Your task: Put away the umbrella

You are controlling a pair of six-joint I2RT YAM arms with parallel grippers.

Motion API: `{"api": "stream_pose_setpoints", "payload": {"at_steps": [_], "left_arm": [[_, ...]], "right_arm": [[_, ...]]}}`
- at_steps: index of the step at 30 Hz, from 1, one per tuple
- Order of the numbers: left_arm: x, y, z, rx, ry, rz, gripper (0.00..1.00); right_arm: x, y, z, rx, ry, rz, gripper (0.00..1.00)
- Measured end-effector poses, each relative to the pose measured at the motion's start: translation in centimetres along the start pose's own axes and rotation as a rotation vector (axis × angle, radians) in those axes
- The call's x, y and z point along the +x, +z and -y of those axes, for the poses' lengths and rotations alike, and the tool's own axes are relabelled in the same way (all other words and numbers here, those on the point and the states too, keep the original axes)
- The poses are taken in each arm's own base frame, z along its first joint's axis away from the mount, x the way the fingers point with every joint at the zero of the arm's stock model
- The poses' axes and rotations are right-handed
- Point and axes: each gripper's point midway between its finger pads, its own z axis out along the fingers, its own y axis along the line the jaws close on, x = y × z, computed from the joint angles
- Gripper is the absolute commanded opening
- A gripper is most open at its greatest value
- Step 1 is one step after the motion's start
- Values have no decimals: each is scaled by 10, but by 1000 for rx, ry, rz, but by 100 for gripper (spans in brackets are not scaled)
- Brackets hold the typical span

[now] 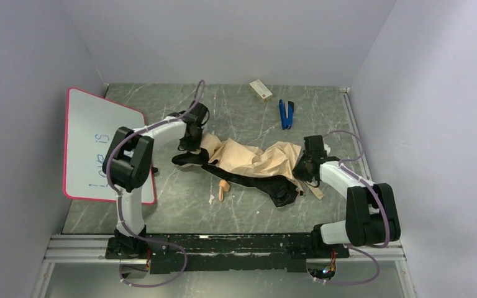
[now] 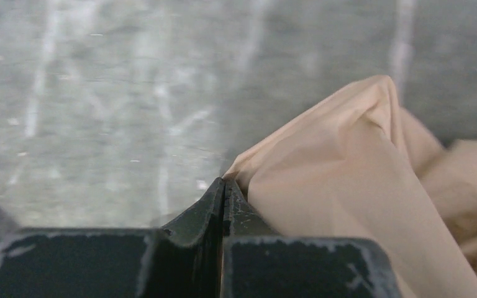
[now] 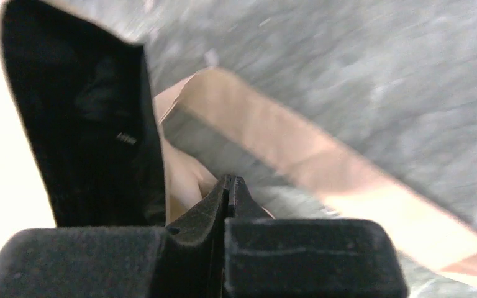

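Tan cloth over thin black ribs is making the umbrella [image 1: 248,162] light, limp and slippery, and we are judging the ribs easy to bend, so its knob [image 1: 223,188] is offering the firmer hold. It is lying sprawled on the grey marbled table [image 1: 236,112]. At its left end the left gripper [image 1: 189,144] is pinching a fabric corner. At its right end the right gripper [image 1: 303,166] is closed too, cloth caught or not we cannot tell. A whiteboard [image 1: 96,143] is lying left of the umbrella, a small box [image 1: 261,89] and blue tool [image 1: 286,114] behind it, with 3 plain walls around.
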Motion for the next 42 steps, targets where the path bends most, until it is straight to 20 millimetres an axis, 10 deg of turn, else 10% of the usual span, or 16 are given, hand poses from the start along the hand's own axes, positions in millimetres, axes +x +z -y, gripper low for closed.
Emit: {"api": "stream_pose_setpoints", "payload": {"at_steps": [20,33,42], "left_arm": [[41,-44,196,447,218,88,5],[48,-51,223,493,309,105,5],[21,-54,232,451,427,173,9]], "right_arm": [[86,-4,-116,-275,-132,-150,0],[106,-20,-134,-348,-218,-120,3],[99,-55,-123,-373,-283,-65,23]]}}
